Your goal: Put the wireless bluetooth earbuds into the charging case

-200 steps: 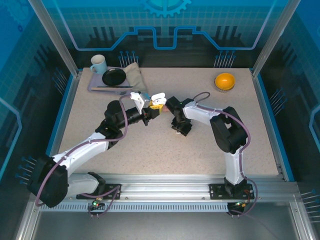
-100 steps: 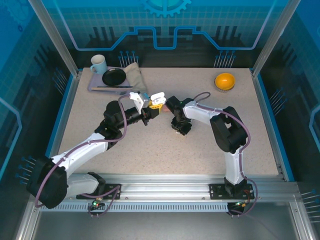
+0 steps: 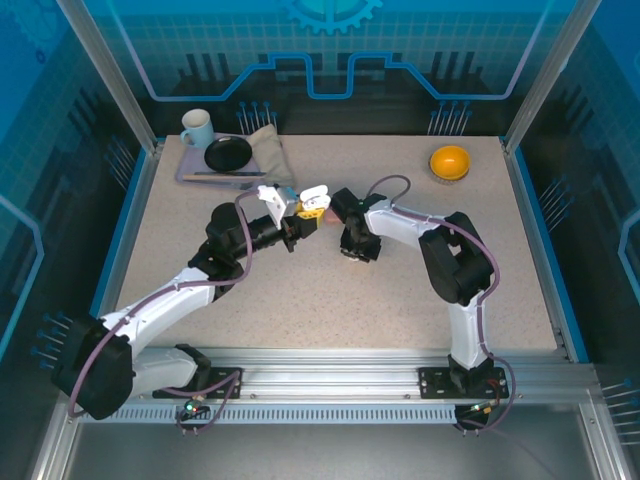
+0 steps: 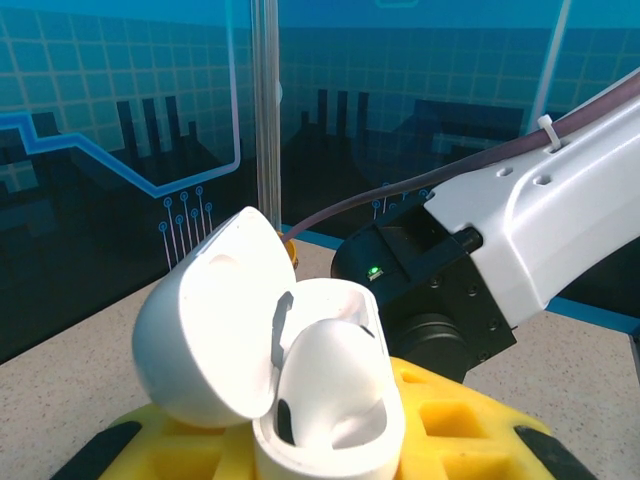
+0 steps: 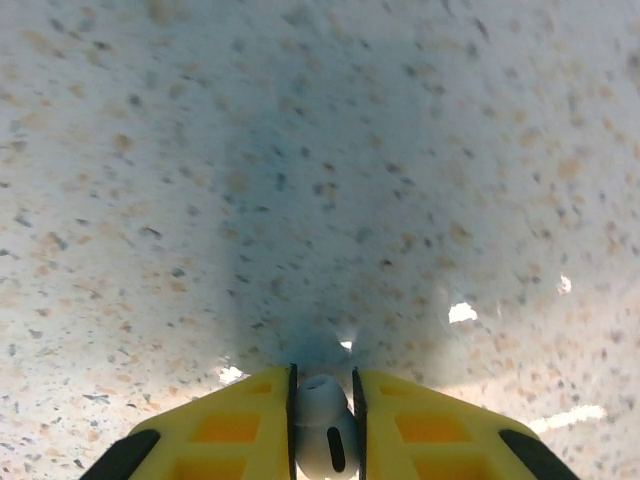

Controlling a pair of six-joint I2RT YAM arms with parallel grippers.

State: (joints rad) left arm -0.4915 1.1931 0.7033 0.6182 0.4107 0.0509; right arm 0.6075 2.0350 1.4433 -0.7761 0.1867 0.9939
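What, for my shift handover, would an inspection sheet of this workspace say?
Surface: speckled tabletop, nothing spilled seen.
Job's things: white charging case, lid open; white earbud between yellow fingers.
Clutter: tray at far left with mug, black dish, beige cloth; orange bowl far right.
Grippers: left gripper shut on the case; right gripper shut on the earbud.
Cables: purple cable along each arm, loose loop near the right wrist.
Surroundings: blue panels, aluminium posts.
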